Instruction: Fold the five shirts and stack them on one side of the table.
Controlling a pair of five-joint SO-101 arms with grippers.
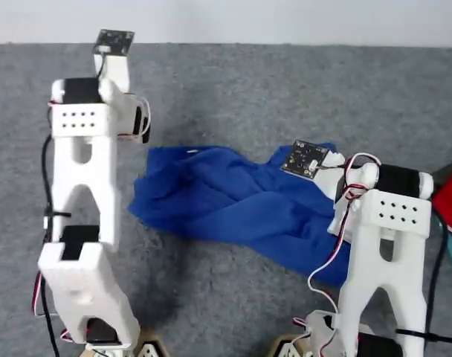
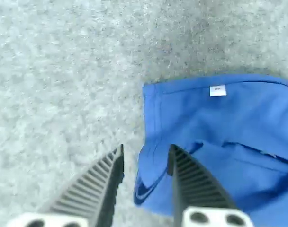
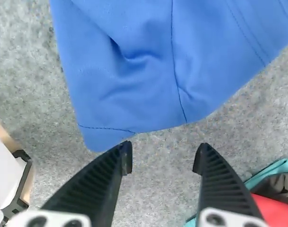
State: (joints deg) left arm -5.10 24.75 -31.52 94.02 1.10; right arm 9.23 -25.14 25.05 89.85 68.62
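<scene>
since the blue shirt (image 1: 233, 201) lies crumpled in the middle of the table (image 1: 285, 82), it should be spread flat first; the left gripper (image 2: 146, 151) and right gripper (image 3: 165, 150) are seen open and empty at its edges, where one layer should be pinched.

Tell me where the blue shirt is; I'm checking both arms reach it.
In the high view the blue shirt lies crumpled mid-table on the grey mat, between the left tool and the right tool.
</scene>
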